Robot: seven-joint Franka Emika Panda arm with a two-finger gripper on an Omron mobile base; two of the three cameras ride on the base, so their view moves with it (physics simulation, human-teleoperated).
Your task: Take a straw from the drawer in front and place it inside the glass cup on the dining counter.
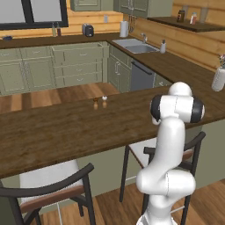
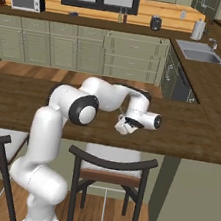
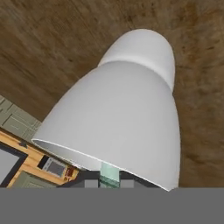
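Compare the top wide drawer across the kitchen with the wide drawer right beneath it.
The top drawer is pulled out, its front standing forward of the cabinet row; the lower drawer is shut, flush with its neighbours. The top drawer's upper rim and side walls show; of the lower drawer only the flat front shows. Both are sage green and about equally wide.

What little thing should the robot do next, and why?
Probably lower the green straw into the cup under the gripper and let it go. The hand sits low over the brown counter, folded back toward the robot's own white arm, while the open drawer is far off across the kitchen floor. Putting the straw into the cup first looks sensible, as the gripper already holds it.
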